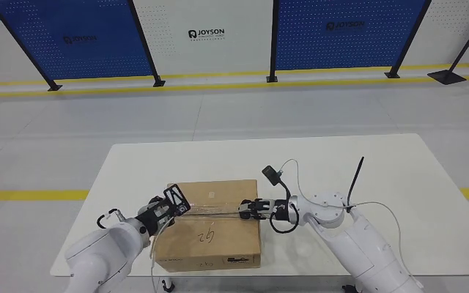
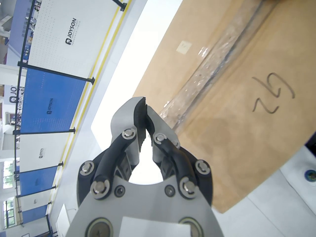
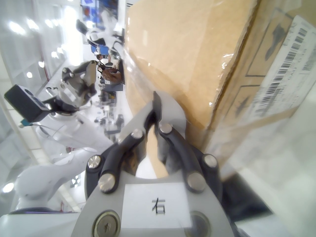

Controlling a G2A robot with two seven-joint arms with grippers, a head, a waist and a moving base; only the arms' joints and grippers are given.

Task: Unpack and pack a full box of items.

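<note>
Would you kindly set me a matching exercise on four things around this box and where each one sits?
1 tape
2 barcode label
3 handwritten mark
4 left gripper

A on the box's side face
B along the middle of the top
C on the top, beside the tape
D at the tape's end, fingers shut

Pairs: 1-B, 2-A, 3-C, 4-D

the taped box stands at the near middle of the table, between my arms, and blocks the straight way across. my left gripper is at its left edge, my right gripper at its right edge. behind it and to the right i can pass.
</note>
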